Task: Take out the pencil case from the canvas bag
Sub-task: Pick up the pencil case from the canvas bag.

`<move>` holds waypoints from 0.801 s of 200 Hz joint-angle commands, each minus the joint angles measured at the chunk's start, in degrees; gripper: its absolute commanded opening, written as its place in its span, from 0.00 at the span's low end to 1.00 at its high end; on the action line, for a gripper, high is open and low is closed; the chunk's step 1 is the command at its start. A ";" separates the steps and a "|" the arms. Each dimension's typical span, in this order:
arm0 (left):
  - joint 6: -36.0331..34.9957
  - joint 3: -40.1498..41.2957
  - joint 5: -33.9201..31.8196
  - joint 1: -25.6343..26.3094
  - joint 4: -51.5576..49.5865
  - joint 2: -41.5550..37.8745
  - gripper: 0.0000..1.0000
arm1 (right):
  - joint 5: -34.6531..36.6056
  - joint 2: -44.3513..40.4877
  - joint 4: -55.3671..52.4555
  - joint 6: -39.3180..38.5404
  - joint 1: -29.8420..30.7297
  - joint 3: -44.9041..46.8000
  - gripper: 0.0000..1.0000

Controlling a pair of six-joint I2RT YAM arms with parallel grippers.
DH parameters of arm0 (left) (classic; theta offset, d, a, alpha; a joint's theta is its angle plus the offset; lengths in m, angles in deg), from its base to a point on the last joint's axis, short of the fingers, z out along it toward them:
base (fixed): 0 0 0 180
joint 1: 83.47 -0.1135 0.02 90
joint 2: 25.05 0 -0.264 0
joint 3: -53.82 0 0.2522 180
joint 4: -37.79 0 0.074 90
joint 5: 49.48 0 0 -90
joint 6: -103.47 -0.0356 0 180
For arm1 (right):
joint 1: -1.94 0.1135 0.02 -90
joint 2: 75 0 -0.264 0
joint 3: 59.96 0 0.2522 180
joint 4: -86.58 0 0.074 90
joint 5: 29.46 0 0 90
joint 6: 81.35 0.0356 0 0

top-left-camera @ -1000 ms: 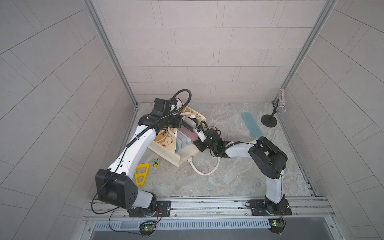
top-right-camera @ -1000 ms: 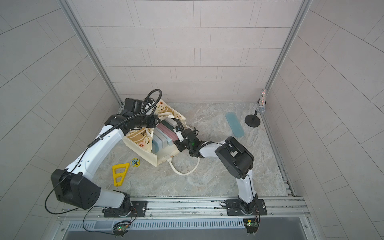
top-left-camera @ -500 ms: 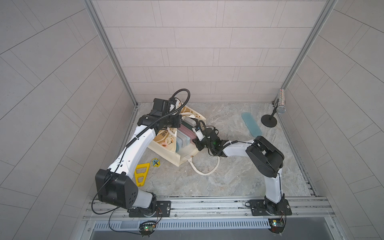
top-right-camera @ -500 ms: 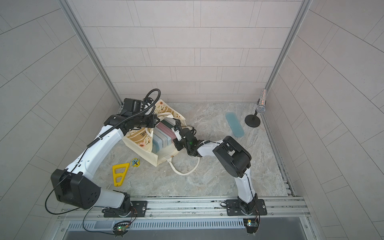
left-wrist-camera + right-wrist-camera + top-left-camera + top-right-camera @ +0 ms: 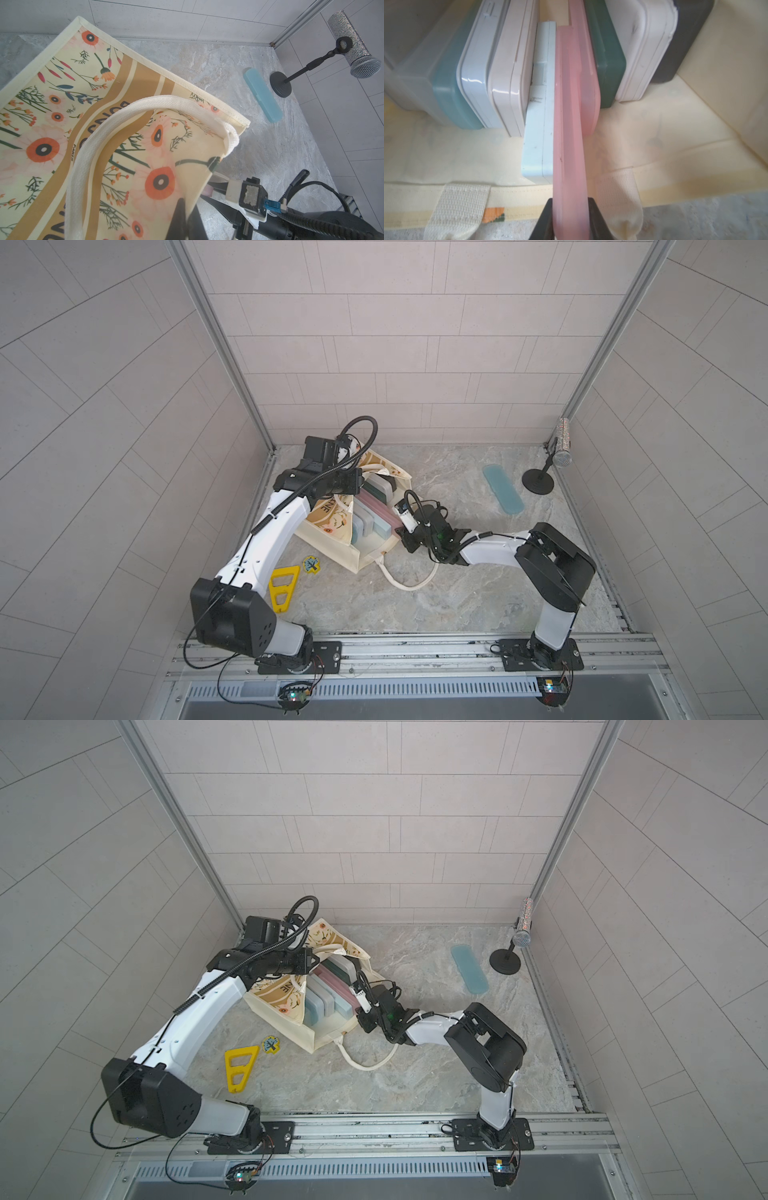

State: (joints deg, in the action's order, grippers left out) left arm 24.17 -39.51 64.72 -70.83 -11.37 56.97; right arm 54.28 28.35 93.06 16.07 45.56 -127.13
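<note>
Pencil case — pink, clamped in the right gripper — sits mostly inside the canvas bag, its wall pinched by the left gripper; grasp done, extraction left.

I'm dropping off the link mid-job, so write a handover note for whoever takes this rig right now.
Grippers: left gripper shut on the upper panel of the canvas bag, which lies on its side; right gripper shut on the near end of the pink pencil case.
Things: the pink pencil case sits mostly inside the bag between other cases. A blue case lies on the table, apart from the bag.
Done: both grips made.
Left: draw the pink pencil case straight out and set it down.
</note>
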 commanded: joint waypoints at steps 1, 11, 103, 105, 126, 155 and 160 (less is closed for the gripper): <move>0.64 -0.15 0.91 -0.67 3.79 -1.95 0.00 | 3.55 -1.16 -0.56 -0.28 -0.26 0.44 0.24; 0.64 -0.15 1.10 -0.57 3.76 -1.88 0.00 | 3.52 -0.43 -0.74 -0.30 -0.24 -0.20 0.27; 0.54 0.03 0.80 -0.65 3.77 -2.22 0.00 | 2.20 3.90 -1.66 0.42 -0.27 -3.99 0.26; 0.53 0.03 0.79 -0.68 3.76 -2.24 0.00 | 2.21 3.82 -1.74 0.43 -0.28 -4.14 0.26; 0.46 0.01 0.58 -0.69 3.67 -2.39 0.00 | 3.15 2.43 -3.75 -0.43 -0.28 -5.95 0.21; 0.38 0.03 0.49 -0.68 3.58 -2.37 0.00 | 3.56 -0.16 -7.34 -1.98 -0.28 -8.72 0.16; 0.42 0.03 0.49 -0.78 3.56 -2.39 0.00 | 3.66 -0.63 -7.76 -2.05 -0.24 -8.95 0.15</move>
State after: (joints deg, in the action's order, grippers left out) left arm 24.17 -39.29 64.88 -70.98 -11.22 56.97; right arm 54.58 31.59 87.34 14.80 45.75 -133.66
